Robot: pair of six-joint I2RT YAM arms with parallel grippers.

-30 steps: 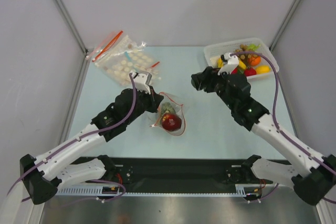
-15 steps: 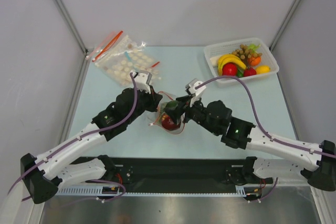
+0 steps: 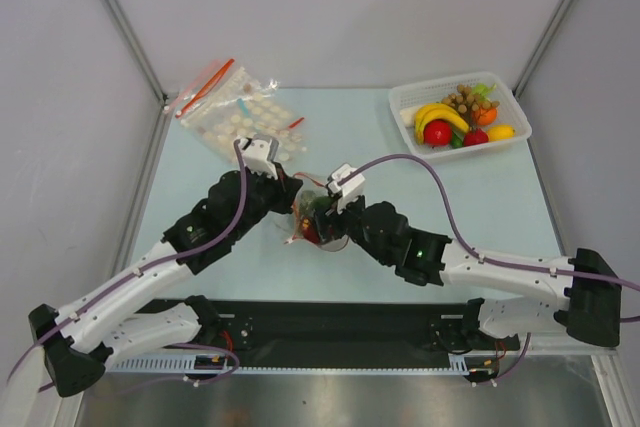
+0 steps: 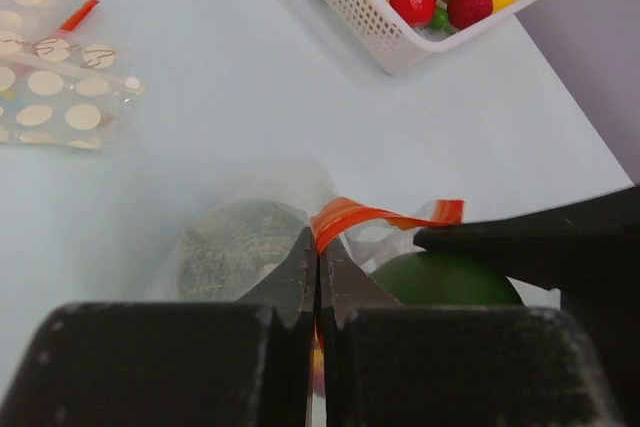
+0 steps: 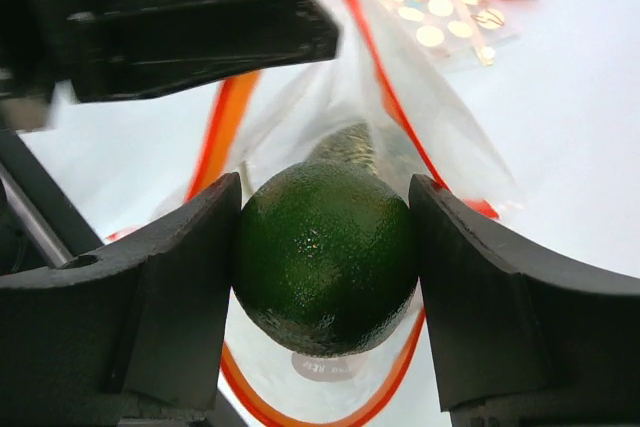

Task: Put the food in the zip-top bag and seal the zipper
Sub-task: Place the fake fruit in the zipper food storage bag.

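Note:
The clear zip-top bag [image 3: 300, 209] lies mid-table with its red zipper strip [image 4: 350, 217] held open. My left gripper [image 4: 318, 269] is shut on the zipper strip at the bag's mouth. A rough grey-green ball [image 4: 235, 247] sits inside the bag. My right gripper [image 5: 325, 247] is shut on a dark green ball [image 5: 325, 252] and holds it over the open mouth, red strip [image 5: 220, 127] ringing it. The green ball also shows in the left wrist view [image 4: 440, 279]. In the top view the right gripper [image 3: 318, 215] covers the bag's mouth beside the left gripper [image 3: 283, 199].
A white basket [image 3: 505, 142] at the back right holds bananas [image 3: 437, 112], a shiny red fruit [image 3: 436, 132], a brown grape bunch and other toy produce. Clear bags with pale discs [image 3: 235, 112] lie at the back left.
My right arm swung from the basket to the bag, carrying the dark green ball, and now holds it at the bag's mouth. My left gripper stayed on the zipper strip.

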